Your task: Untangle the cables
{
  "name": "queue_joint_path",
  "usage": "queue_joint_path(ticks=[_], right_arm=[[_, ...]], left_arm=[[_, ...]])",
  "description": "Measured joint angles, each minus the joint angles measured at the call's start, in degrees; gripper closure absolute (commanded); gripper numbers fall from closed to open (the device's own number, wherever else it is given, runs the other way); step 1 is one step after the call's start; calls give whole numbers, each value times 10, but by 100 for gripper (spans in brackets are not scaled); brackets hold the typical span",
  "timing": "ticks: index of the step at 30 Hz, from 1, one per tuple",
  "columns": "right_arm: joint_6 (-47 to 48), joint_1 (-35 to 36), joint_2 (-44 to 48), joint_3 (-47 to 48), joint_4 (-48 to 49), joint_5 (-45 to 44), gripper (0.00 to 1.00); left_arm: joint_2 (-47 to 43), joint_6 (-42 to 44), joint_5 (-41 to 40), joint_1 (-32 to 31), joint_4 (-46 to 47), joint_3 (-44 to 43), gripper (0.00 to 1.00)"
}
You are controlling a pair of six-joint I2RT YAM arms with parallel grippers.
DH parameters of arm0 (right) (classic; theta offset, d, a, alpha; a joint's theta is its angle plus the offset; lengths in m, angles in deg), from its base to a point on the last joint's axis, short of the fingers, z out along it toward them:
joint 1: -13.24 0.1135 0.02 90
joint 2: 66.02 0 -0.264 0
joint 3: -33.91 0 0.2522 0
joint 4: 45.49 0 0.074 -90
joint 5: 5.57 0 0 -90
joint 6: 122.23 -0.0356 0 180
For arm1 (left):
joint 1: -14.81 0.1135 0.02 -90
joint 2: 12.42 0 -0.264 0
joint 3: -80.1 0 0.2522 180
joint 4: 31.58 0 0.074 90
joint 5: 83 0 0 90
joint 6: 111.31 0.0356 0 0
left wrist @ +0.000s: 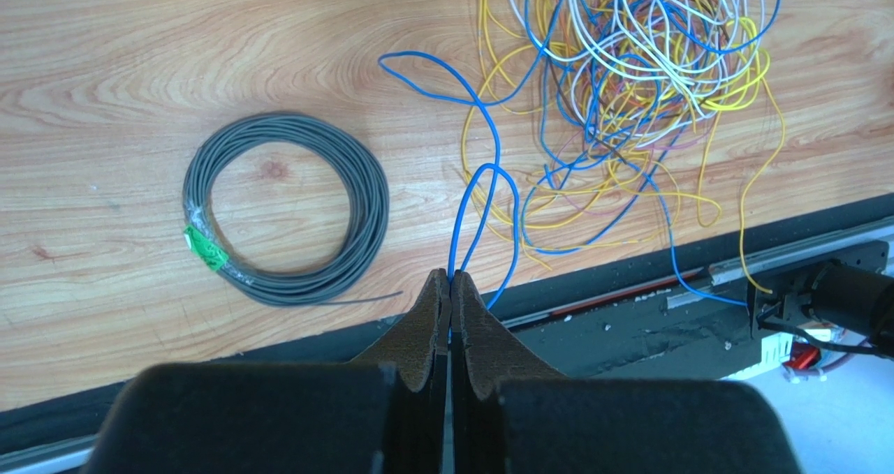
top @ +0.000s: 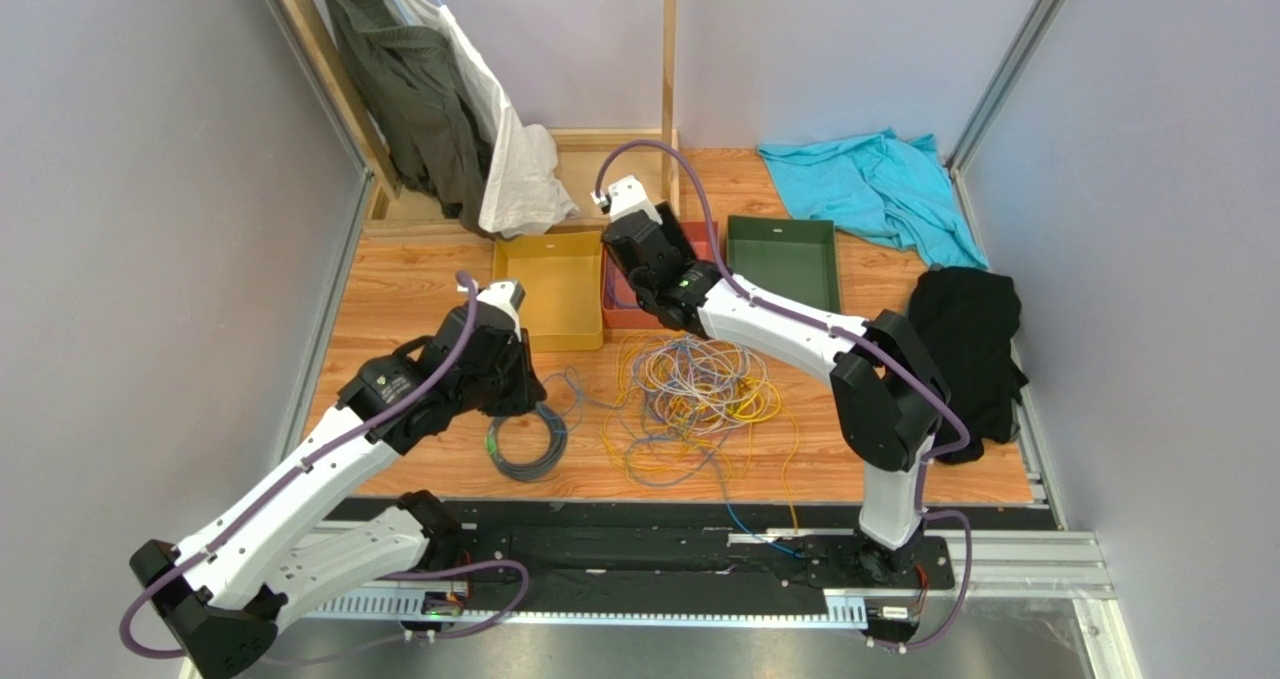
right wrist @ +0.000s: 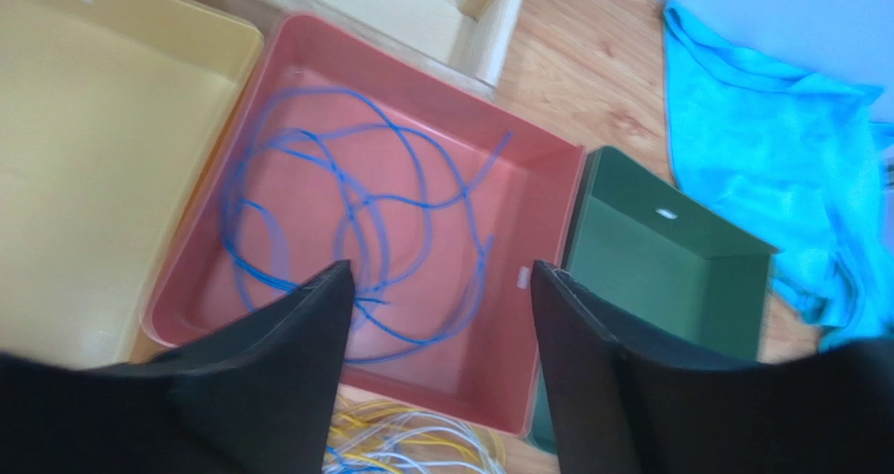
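The cables (top: 699, 387) lie as a loose tangle of yellow, white and blue loops on the wooden table, also seen in the left wrist view as cables (left wrist: 630, 66). My left gripper (left wrist: 451, 277) is shut on a blue cable (left wrist: 477, 197) that loops up out of the left edge of the tangle. In the top view the left gripper (top: 526, 394) sits just left of the pile. My right gripper (right wrist: 441, 270) hangs open over the red tray (right wrist: 546, 233), nothing between its fingers. A separate blue cable (right wrist: 357, 212) lies coiled loosely in that tray.
A neat grey coil with a green tag (left wrist: 357, 181) lies left of the tangle. A yellow tray (top: 549, 289) and a green tray (top: 781, 259) flank the red one. A teal cloth (top: 872, 184) and a black cloth (top: 969, 349) lie at the right; garments (top: 436, 94) hang at the back left.
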Motion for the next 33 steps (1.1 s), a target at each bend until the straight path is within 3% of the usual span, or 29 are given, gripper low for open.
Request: queue_joint_path(ticks=[1, 3, 4, 8, 12, 17, 20, 28, 33], right_arm=[[-8, -3, 0, -5, -8, 3, 21], [-24, -5, 7, -18, -19, 5, 4], [-33, -5, 16, -25, -28, 6, 0], [-73, 6, 85, -41, -70, 4, 0], [-128, 33, 223, -55, -103, -3, 2], [-203, 89, 436, -130, -116, -4, 5], [-240, 109, 518, -173, -138, -5, 6], [-298, 120, 602, -277, -213, 3, 8], [-304, 120, 614, -286, -227, 9, 7]], left_arm=[[2, 1, 0, 0, 0, -1, 100], [6, 2, -2, 0, -1, -7, 100], [9, 3, -4, 0, -1, -14, 100], [22, 9, -13, 0, -1, -59, 100], [47, 22, -27, 0, 2, -147, 100], [113, 52, -39, 0, 16, -324, 100], [156, 76, -41, 0, 31, -441, 100], [275, 128, -26, 0, 60, -715, 100], [343, 130, -12, 0, 77, -847, 100]])
